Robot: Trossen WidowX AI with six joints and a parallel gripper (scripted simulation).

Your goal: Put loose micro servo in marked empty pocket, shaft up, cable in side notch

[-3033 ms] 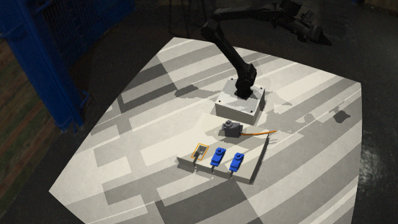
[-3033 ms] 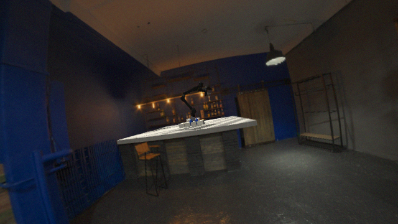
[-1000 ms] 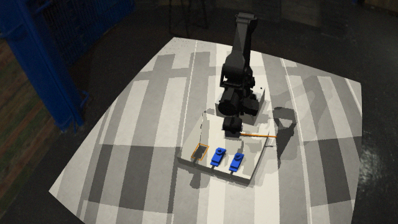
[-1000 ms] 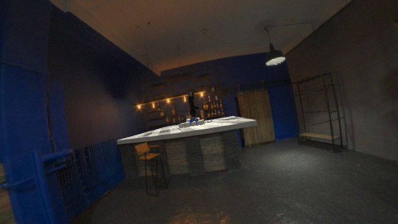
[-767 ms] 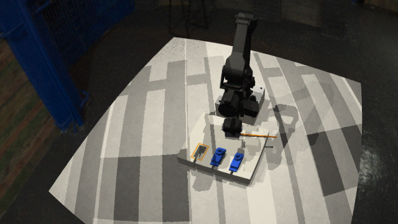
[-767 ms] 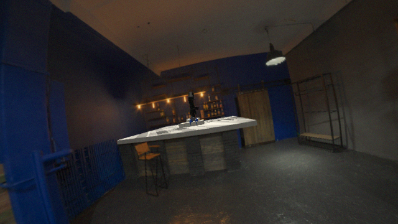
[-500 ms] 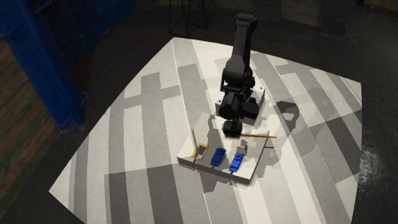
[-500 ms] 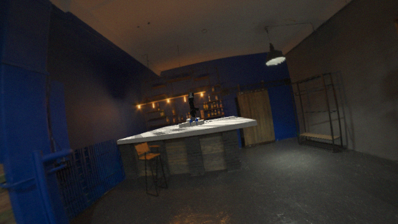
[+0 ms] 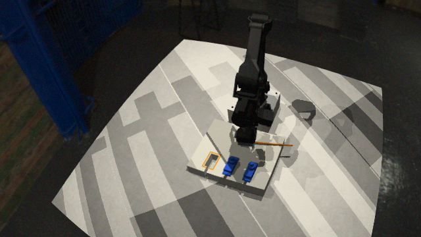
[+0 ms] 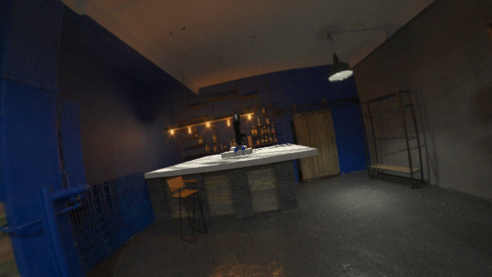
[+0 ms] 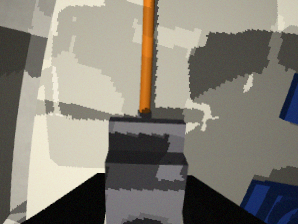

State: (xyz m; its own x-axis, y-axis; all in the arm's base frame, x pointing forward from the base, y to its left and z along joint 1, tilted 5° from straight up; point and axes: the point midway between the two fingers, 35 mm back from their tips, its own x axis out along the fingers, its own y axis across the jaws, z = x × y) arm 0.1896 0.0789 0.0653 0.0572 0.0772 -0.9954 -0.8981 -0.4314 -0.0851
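Presently I am clamping my claw (image 11: pixel 143 212) on the grey servo (image 11: pixel 145 163), lying on the deck (image 9: pixel 217 130) behind the pocket (image 9: pixel 210 160). Probably light, rigid, slick; body flanks suit, cable (image 11: pixel 147 36) trailing.

Matt grey servo (image 11: pixel 145 176), smooth orange cable (image 11: pixel 147 36)

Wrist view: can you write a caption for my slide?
End effector shut on the grey micro servo, its orange cable trailing ahead over the pale deck.
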